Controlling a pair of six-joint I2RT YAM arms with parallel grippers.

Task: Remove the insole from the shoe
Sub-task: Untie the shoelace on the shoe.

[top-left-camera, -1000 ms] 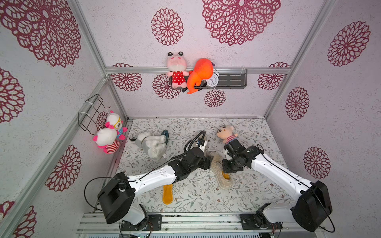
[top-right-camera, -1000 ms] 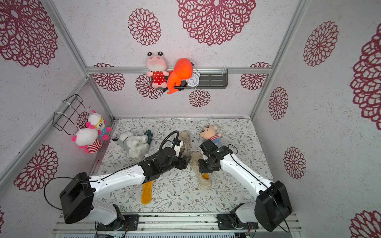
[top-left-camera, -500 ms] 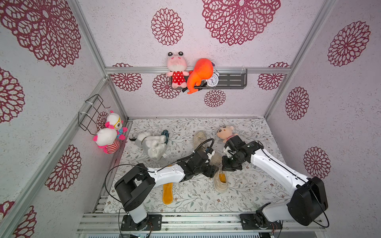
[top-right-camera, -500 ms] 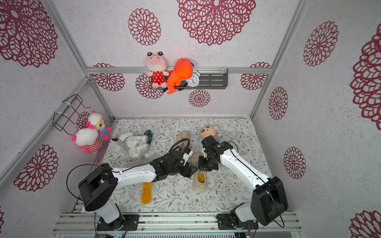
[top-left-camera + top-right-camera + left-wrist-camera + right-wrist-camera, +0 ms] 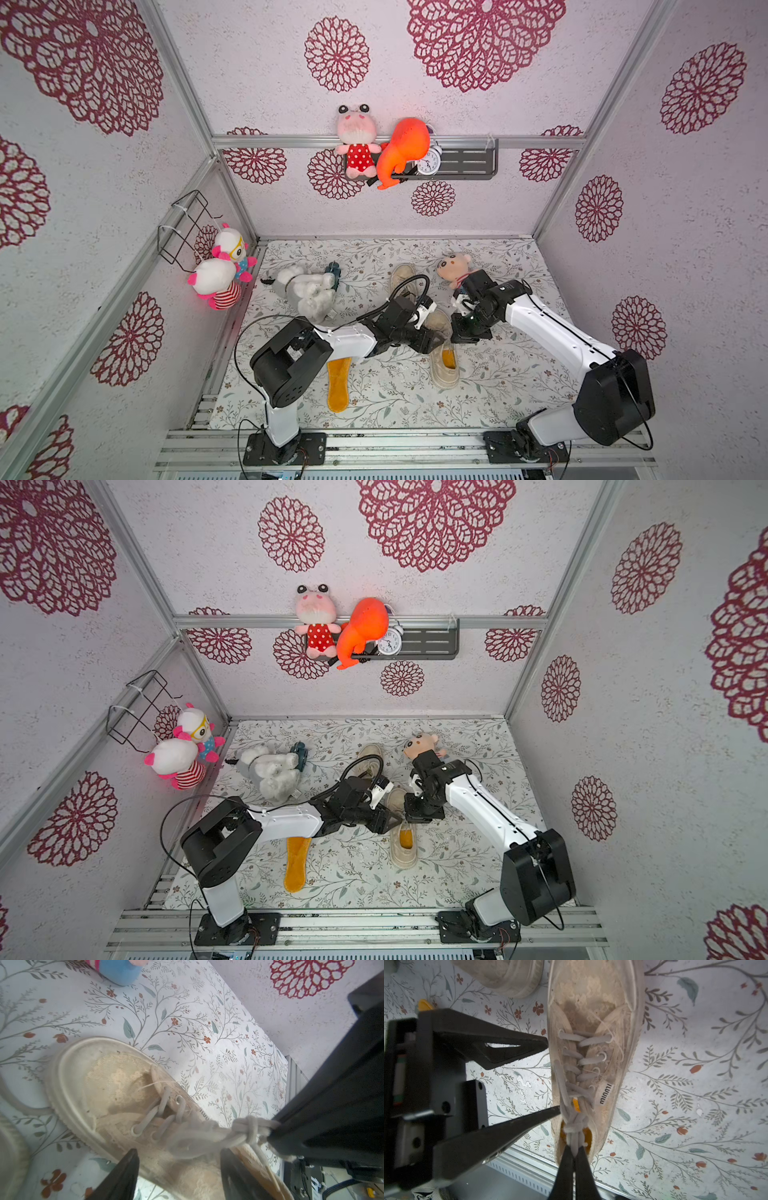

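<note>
Your dingy beige shoe (image 5: 591, 997) shows orange insole (image 5: 588, 1136) at its heel; right jaws pinch the laces (image 5: 575, 1126), left jaws gape.

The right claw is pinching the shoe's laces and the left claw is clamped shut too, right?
Not quite: the left gripper is open, its jaws spread beside the shoe, as the right wrist view shows. The right gripper does pinch the laces.

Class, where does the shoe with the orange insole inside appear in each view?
Both top views: shoe below centre, on the flowered table.
Left wrist: centre.
Right wrist: centre, laces pinched by right claw.
Shared landmark: the flowered table.
</note>
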